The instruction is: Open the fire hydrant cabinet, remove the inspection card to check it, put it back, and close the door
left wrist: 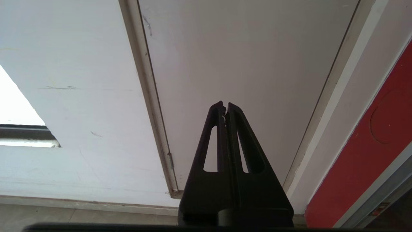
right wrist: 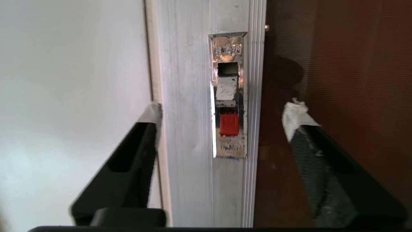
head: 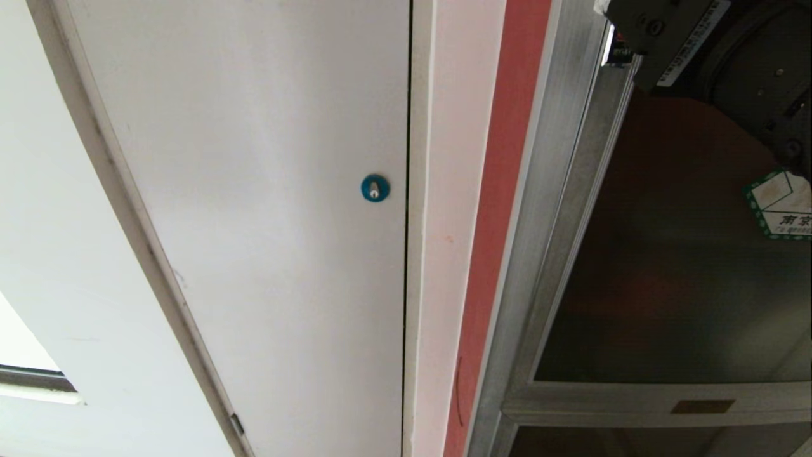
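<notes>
Here, door: the door (head: 672, 266) sits closed in the fire hydrant cabinet (head: 545, 209), green-edged sticker (head: 781, 204) on its dark glass.
Latch: the red latch (right wrist: 229, 124) sits in a metal plate on the silver frame.
Right gripper: the right gripper (right wrist: 222, 111) faces the latch, fingers spread wide, gripping nothing.
Left gripper: the left gripper (left wrist: 225, 108) is pinched together, empty, pointing at the white door (head: 254, 190).
Lock: a blue lock (head: 375, 188) is on that white door.

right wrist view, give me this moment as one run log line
door: shut | red latch: untouched | right gripper: fingers open either side of latch | left gripper: shut, parked | inspection card: not visible
</notes>
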